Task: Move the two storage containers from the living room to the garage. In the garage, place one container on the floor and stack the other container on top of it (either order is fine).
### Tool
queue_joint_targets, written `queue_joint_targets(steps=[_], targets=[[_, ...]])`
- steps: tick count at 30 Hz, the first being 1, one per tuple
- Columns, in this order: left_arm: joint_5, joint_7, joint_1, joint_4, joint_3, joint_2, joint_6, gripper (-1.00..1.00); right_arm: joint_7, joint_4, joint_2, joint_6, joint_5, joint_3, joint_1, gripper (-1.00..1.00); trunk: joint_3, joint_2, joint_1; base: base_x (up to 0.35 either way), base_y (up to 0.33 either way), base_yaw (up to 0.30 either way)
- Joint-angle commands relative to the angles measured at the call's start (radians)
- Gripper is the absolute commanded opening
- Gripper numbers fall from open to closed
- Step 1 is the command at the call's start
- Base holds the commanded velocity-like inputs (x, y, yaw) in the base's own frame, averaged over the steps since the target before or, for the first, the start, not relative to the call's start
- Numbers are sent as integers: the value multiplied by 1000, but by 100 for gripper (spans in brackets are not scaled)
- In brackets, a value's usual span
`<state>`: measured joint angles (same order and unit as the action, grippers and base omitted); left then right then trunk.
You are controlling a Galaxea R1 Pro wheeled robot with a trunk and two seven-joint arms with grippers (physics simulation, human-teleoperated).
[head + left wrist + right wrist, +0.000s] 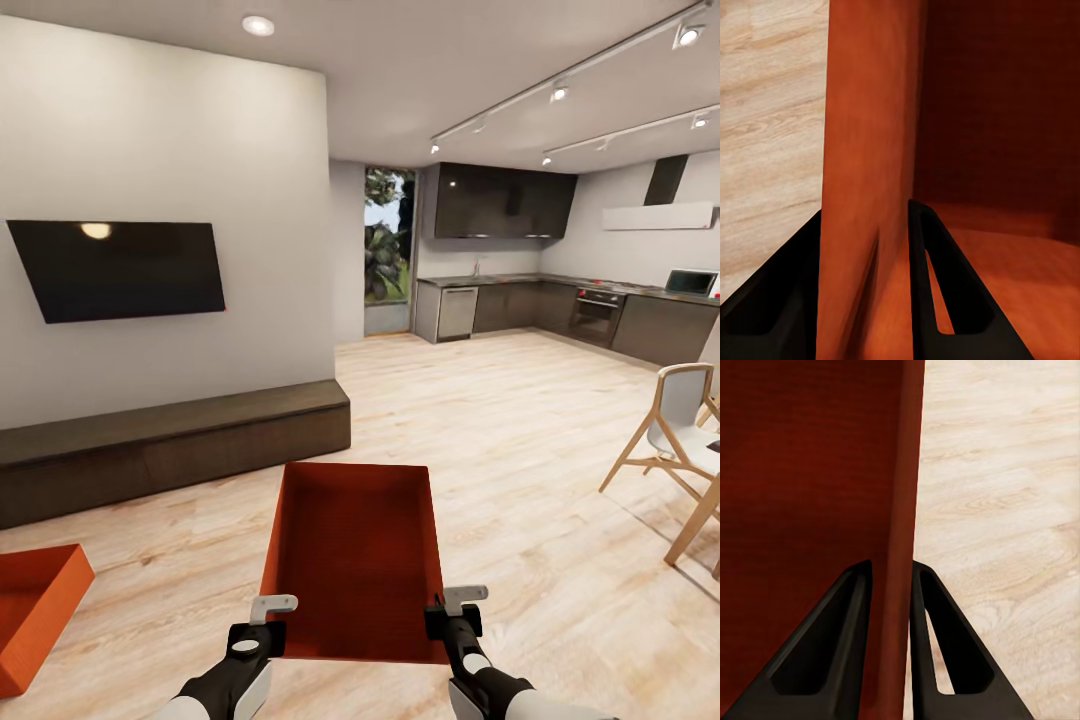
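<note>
Head view: an orange-red storage container (355, 560) is held up over the wood-plank floor (520, 450), a second container (35, 600) lying at left. Left wrist view: left gripper (864, 300) clamps its wall. Right wrist view: right gripper (891, 660) clamps the opposite wall

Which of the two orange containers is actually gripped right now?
The middle container: the left end effector and right end effector each clamp a side wall. The other container sits untouched on the wood floor at far left.
</note>
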<state>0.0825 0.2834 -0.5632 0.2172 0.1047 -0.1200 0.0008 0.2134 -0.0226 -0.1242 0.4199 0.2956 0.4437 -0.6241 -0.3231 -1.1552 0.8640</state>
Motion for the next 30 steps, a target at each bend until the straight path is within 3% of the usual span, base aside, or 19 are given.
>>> queue_joint_targets(steps=[1,30], targets=[[19,11,0,-4,1,0,1,-100,18,-1,0,59,20,-26,-1,-100,-1,-1,0,0,0,0],[19,11,0,-4,1,0,1,-100,14,-2,0,58,19,-25,-2,-100,-1,-1,0,0,0,0]])
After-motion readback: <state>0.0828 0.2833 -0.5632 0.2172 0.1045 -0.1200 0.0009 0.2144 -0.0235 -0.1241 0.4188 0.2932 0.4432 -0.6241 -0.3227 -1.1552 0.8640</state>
